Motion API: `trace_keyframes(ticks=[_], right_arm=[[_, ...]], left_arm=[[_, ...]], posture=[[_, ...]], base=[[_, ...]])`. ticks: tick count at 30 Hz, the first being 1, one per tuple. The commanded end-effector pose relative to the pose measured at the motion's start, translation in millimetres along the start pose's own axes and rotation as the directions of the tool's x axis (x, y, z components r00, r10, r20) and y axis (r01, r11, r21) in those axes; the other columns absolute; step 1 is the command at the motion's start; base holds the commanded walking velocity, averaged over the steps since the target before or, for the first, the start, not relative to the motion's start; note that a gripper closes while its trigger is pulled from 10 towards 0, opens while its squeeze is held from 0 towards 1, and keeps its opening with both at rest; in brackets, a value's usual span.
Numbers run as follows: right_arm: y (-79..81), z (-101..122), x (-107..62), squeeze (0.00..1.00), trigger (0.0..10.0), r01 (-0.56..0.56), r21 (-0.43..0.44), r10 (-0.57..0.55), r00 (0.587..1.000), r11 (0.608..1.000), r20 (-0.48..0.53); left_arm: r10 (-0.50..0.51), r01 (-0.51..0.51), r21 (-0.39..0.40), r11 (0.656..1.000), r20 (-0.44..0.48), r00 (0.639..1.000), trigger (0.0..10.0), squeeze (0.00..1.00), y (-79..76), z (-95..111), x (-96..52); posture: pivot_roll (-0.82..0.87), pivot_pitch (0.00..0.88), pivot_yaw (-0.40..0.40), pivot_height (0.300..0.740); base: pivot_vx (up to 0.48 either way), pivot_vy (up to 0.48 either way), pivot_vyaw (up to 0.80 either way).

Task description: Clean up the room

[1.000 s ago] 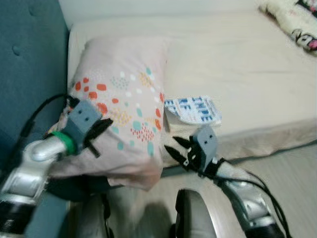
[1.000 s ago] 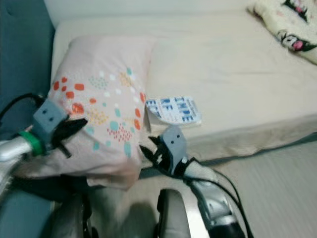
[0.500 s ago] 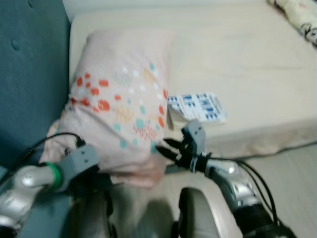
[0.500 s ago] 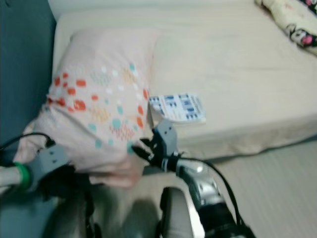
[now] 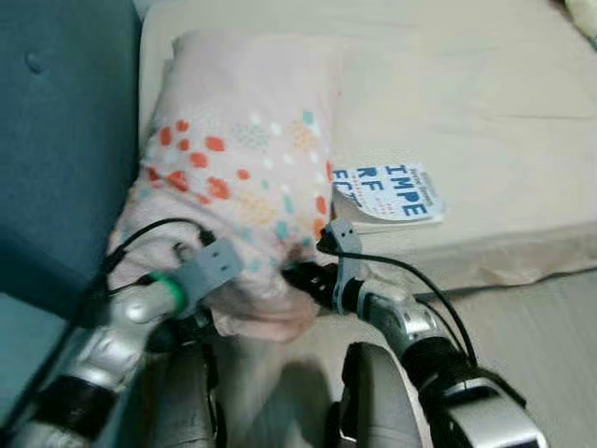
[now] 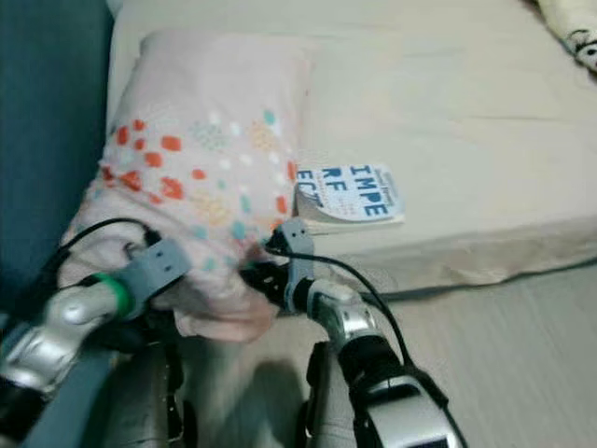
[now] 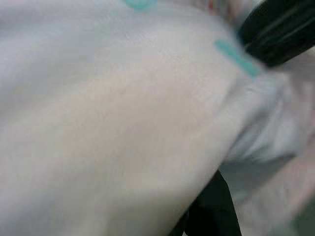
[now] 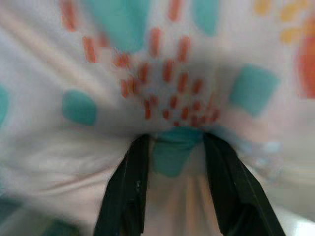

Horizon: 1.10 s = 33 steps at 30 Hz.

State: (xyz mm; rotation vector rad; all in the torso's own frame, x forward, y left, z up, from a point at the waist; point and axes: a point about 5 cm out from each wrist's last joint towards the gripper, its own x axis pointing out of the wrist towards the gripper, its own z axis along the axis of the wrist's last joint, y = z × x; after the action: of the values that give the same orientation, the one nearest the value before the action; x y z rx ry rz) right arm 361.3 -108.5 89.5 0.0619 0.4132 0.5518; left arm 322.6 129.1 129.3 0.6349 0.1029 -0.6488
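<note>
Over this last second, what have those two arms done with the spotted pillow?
Both arms have closed in on the pillow at its near end. The right gripper, a second ago apart from it with fingers spread, now pinches a fold of the fabric. The left gripper has moved down against the pillow's near corner; its fingers are buried in cloth. The pillow, the book and the bed lie as before; the camera shifted slightly.
</note>
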Motion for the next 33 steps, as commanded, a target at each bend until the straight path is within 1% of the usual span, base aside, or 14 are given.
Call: trace_keyframes(ticks=[1,2,3,5,10,13,15,20,23,25,27,28,30,33], right_arm=[[-21.5,-8,-8.5,0.00,10.0,0.143,0.020,-0.143,0.990,0.990,-0.021],[-47.8,23,-19.4,0.00,10.0,0.274,0.022,-0.275,0.957,0.961,0.094],[-47.8,23,-19.4,0.00,10.0,0.274,0.022,-0.275,0.957,0.961,0.094],[-66.1,51,-31.1,0.00,10.0,0.347,0.017,-0.344,0.920,0.938,0.188],[-82.0,75,-44.2,0.00,10.0,0.425,-0.006,-0.410,0.876,0.905,0.256],[-99.4,102,-61.8,0.00,10.0,0.529,-0.026,-0.493,0.806,0.848,0.328],[-101.3,106,-63.9,0.00,10.0,0.544,-0.021,-0.506,0.793,0.839,0.339],[-107.1,116,-72.5,0.00,10.0,0.605,0.010,-0.556,0.725,0.796,0.407],[-106.0,118,-72.2,0.00,10.0,0.593,0.033,-0.550,0.722,0.804,0.421],[-100.2,120,-68.0,0.00,10.0,0.549,0.054,-0.514,0.736,0.834,0.441],[-82.4,123,-55.8,0.00,10.0,0.432,0.072,-0.409,0.769,0.899,0.491],[-82.4,123,-55.8,0.00,10.0,0.432,0.072,-0.409,0.769,0.899,0.491],[-63.2,119,-43.7,0.00,10.0,0.337,0.067,-0.320,0.786,0.939,0.529],[-53.2,115,-38.0,0.00,10.0,0.300,0.070,-0.288,0.785,0.951,0.549]], left_arm=[[-0.003,0.003,0.006,1.000,0.053,0.999,10.0,0.00,-5.0,10,5.2],[-0.010,0.011,-0.008,1.000,0.124,0.992,10.0,0.00,-13.0,31,18.1],[-0.010,0.011,-0.008,1.000,0.124,0.992,10.0,0.00,-13.0,31,18.1],[-0.010,0.015,-0.030,0.999,0.175,0.984,10.0,0.00,-18.5,51,29.8],[-0.018,0.022,-0.016,1.000,0.211,0.977,10.0,0.00,-24.4,69,41.8],[0.022,-0.027,0.019,0.999,0.219,0.976,10.0,0.00,-24.6,91,59.8],[0.035,-0.040,0.020,0.999,0.219,0.975,10.0,0.00,-23.5,94,62.6],[0.193,-0.178,-0.089,0.980,0.209,0.959,10.0,0.00,-13.9,113,74.2],[0.199,-0.188,-0.067,0.980,0.222,0.955,10.0,0.00,-15.2,121,78.0],[0.223,-0.214,-0.062,0.975,0.223,0.949,10.0,0.00,-13.9,128,82.8],[0.297,-0.295,-0.043,0.954,0.225,0.928,10.0,0.00,-5.7,142,90.2],[0.297,-0.295,-0.043,0.954,0.225,0.928,10.0,0.00,-5.7,142,90.2],[0.402,-0.402,-0.052,0.914,0.239,0.884,10.0,0.00,8.0,159,92.8],[0.465,-0.458,-0.088,0.885,0.240,0.852,10.0,0.00,17.4,170,92.9]], posture=[[0.10,0.246,0.016,0.576],[0.10,0.239,0.017,0.576],[0.10,0.239,0.017,0.576],[0.09,0.230,0.019,0.576],[0.08,0.220,0.020,0.576],[0.07,0.202,0.027,0.576],[0.07,0.201,0.027,0.576],[0.07,0.186,0.038,0.576],[0.06,0.182,0.038,0.576],[0.06,0.177,0.040,0.576],[0.03,0.171,0.044,0.576],[0.03,0.171,0.044,0.576],[0.02,0.169,0.049,0.576],[0.01,0.166,0.052,0.576]], base=[[0.000,0.000,0.00],[0.000,0.000,0.00],[0.000,0.000,0.00],[0.000,0.000,0.00],[0.000,0.000,0.00],[0.000,0.000,0.00],[0.000,0.000,0.00],[0.000,0.000,0.00],[0.000,0.000,0.00],[0.000,0.000,0.00],[0.000,0.000,0.00],[0.000,0.000,0.00],[0.000,0.000,0.00],[0.000,0.000,0.00]])
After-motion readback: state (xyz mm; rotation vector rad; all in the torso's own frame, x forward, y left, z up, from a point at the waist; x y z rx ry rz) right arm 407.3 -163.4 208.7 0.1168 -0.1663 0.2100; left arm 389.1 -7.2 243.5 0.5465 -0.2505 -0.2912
